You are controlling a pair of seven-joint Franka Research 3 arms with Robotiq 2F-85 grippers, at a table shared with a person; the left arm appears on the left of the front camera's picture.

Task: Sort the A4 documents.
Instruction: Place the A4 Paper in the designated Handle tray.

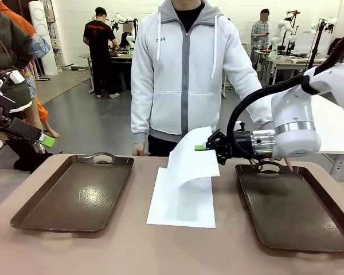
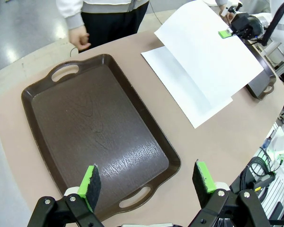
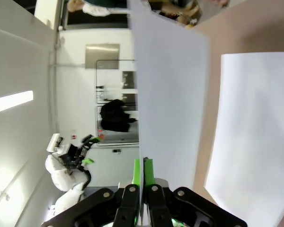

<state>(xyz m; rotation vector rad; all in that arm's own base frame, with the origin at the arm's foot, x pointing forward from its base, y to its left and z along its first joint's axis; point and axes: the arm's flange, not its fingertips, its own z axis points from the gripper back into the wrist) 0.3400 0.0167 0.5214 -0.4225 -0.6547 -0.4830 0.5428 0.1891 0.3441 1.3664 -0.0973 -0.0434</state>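
A white A4 sheet curls up off the table, pinched at its right edge by my right gripper, which is shut on it. The same raised sheet hangs over another white sheet lying flat on the table between the trays. From the right wrist, the held sheet stands edge-on between the closed green pads, with the flat sheet beyond. My left gripper is open above the near end of the left tray, holding nothing.
A second dark brown tray lies at the right under my right arm. A person in a grey hoodie stands at the far edge, one hand near the left tray's handle.
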